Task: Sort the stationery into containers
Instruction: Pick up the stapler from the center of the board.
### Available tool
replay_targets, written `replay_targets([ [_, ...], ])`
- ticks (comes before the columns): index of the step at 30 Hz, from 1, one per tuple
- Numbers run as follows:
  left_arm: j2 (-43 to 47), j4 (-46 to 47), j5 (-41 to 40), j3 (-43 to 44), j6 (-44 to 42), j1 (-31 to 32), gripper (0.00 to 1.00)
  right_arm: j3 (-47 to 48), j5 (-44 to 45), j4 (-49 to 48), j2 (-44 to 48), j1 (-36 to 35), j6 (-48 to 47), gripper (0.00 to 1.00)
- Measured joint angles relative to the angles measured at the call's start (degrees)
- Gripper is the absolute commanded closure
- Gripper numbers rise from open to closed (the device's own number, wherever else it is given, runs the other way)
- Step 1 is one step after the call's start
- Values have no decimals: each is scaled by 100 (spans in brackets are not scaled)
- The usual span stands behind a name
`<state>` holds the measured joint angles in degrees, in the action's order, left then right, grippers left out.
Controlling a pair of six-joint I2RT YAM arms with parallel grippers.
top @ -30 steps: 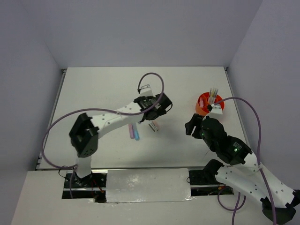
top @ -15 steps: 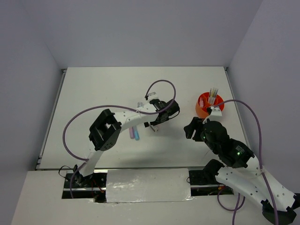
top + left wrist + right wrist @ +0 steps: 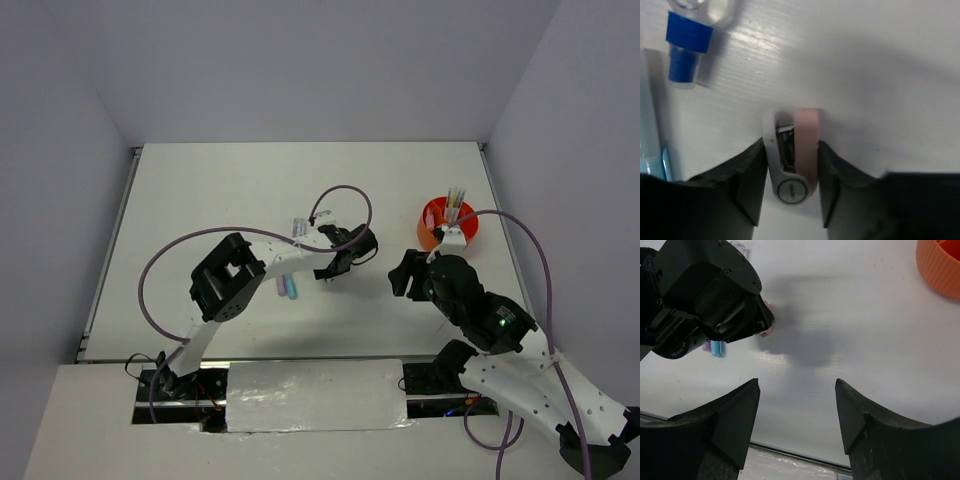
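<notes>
Item: pink-and-white block (image 3: 805, 150), flat on the counter (image 3: 890, 75), well apart from the orange cup (image 3: 447, 222). I judge it light, rigid and slick; grip the long flanks. Left end effector (image 3: 791, 165) is closing on those flanks; right end effector (image 3: 797, 382) is wide and empty.

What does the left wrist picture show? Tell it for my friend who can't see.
The left end effector is closing on a small pink and white item lying on the white table, one dark finger on each side. A blue-capped clear tube and a light blue marker lie nearby at left.
</notes>
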<state>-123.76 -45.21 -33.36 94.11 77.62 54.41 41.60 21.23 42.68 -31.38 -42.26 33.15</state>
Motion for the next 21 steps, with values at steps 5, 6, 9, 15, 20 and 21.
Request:
replay_targets([
  [5,140,365,15,-254,-221,0,90,-44,-136,-175,-74,-9,-7,25],
  [6,173,446,17,-319,-264,2,96,-72,-140,-203,-68,-11,-2,23],
  [9,433,852,44,-730,-490,42,100,-125,-109,-238,4,-13,50,18],
  [15,2618,3209,-17,-3171,-2503,820,100,-155,-216,-555,450,-13,356,15],
  [20,4741,6605,549,-5211,-4162,1456,100,-153,-688,-1209,337,-13,837,16],
  [21,5014,7171,640,-5598,-4404,1432,100,-153,-798,-1357,199,-17,951,17],
])
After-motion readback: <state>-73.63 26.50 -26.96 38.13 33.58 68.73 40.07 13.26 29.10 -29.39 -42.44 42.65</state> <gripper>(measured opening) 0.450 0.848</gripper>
